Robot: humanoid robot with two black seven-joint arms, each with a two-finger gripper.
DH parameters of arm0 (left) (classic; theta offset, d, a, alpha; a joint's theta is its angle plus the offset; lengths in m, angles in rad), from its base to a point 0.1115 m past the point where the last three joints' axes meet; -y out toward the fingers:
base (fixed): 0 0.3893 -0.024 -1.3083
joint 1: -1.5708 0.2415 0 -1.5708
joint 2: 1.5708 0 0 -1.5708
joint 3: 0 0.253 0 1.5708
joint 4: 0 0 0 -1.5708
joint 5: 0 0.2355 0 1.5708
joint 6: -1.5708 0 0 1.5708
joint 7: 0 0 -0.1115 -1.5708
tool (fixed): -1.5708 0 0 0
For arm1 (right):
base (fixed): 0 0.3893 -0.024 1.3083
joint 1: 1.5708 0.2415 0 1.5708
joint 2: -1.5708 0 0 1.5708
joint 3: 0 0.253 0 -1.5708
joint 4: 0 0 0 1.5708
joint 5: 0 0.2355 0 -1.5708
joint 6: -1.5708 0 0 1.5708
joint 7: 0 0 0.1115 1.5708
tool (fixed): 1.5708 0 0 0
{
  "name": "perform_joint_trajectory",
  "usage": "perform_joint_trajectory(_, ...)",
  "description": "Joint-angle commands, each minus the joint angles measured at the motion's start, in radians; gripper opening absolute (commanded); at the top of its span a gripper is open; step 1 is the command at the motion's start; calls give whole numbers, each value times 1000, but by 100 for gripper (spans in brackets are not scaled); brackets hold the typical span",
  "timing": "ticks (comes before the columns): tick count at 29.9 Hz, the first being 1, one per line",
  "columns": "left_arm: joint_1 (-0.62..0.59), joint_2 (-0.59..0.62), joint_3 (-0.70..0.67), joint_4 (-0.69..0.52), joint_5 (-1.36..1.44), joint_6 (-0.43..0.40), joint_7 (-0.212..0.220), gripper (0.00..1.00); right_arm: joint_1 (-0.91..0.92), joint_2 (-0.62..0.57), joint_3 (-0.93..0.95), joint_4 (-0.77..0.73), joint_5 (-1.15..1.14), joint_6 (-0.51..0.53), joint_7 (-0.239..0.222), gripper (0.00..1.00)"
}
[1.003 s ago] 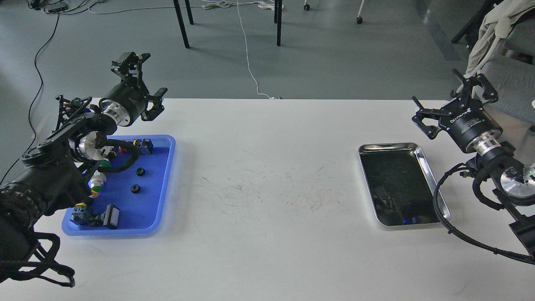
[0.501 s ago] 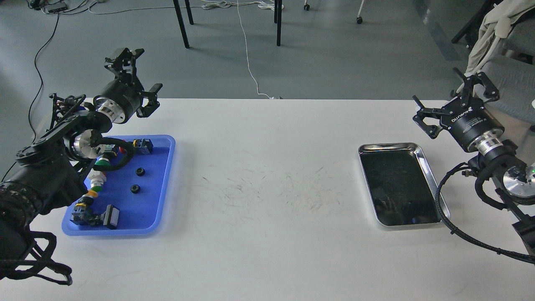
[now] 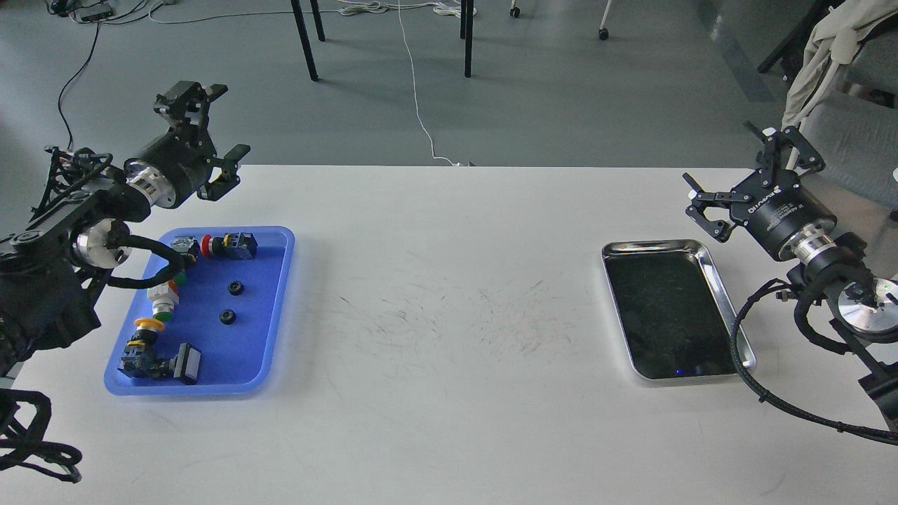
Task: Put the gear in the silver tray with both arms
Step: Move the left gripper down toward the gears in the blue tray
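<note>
Since the earlier frame, left gripper point(image 3: 209, 144) is withdrawn, fingers apart, empty, as is right gripper point(image 3: 745, 174). Below it, small rigid gears point(image 3: 236, 287) are judged light, best pinched across the rim.

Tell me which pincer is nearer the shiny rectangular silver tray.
Right. The right pincer hovers open just beyond the shiny rectangular silver tray's far right corner; the left pincer is across the table, beyond the blue plastic tray.

left arm: raised at far left, left end effector point(image 3: 207, 133) fingers spread wide, empty. right arm: raised at far right, right end effector point(image 3: 747, 182) fingers spread wide, empty.
</note>
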Motion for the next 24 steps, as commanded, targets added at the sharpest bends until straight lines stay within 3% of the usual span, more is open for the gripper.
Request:
perform_joint_trajectory(1, -2, 5, 4, -10, 84, 0, 2, 98, -3, -1, -4, -2, -3, 2, 0, 99)
perform_joint_trajectory(5, -10, 51, 3, -94, 232, 0, 3, 98, -6, -3, -4, 1, -3, 2, 0, 99)
perform_joint_trajectory(10, -5, 207, 4, -396, 412, 0, 19, 98, -3, -10, -1, 4, -3, 2, 2, 99)
perform_joint_trajectory(14, 5, 393, 4, -652, 528, 0, 118, 98, 5, -1, -2, 4, -3, 0, 3, 99)
perform_joint_trajectory(17, 18, 540, 20, -818, 569, 0, 134, 98, 13, 3, -2, 4, -3, -1, 3, 99)
perform_joint_trajectory(20, 22, 614, 39, -880, 653, 0, 129, 98, 16, 3, -2, 7, -3, -3, 5, 99)
perform_joint_trajectory(24, 65, 625, 84, -887, 773, 0, 129, 98, 8, 0, -2, 9, -3, -4, 5, 99)
